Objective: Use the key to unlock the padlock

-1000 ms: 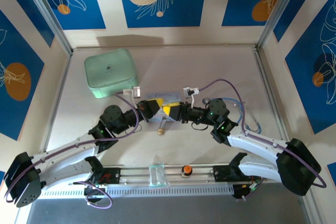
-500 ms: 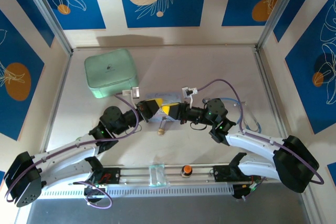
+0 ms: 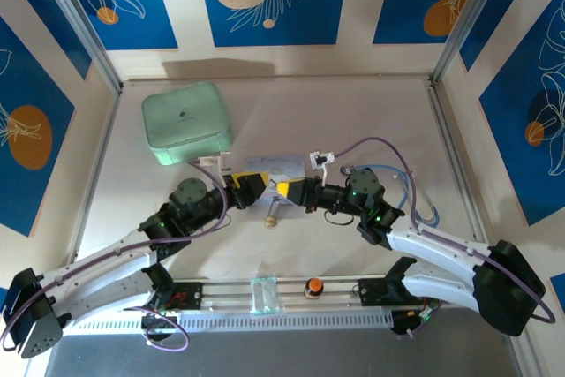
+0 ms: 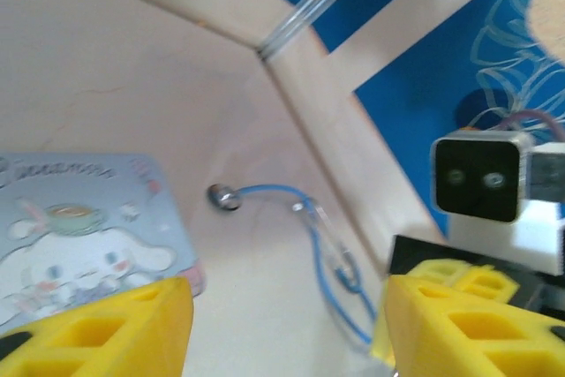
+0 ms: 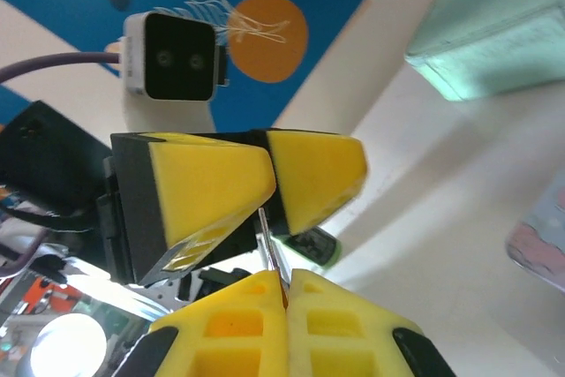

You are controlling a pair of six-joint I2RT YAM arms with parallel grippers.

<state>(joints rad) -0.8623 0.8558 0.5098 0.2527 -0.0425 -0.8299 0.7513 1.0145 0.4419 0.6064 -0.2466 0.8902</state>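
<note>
Overhead looks down; wrist cameras [image 4: 477, 178] face each other.

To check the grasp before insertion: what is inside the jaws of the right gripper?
The key: only its thin silvery blade sticks out of the shut jaws of the right gripper. Its head is covered by the jaws and cannot be seen.

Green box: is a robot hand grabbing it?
No, the green box sits alone on the table, with the left gripper and right gripper off to its side, not touching it.
</note>
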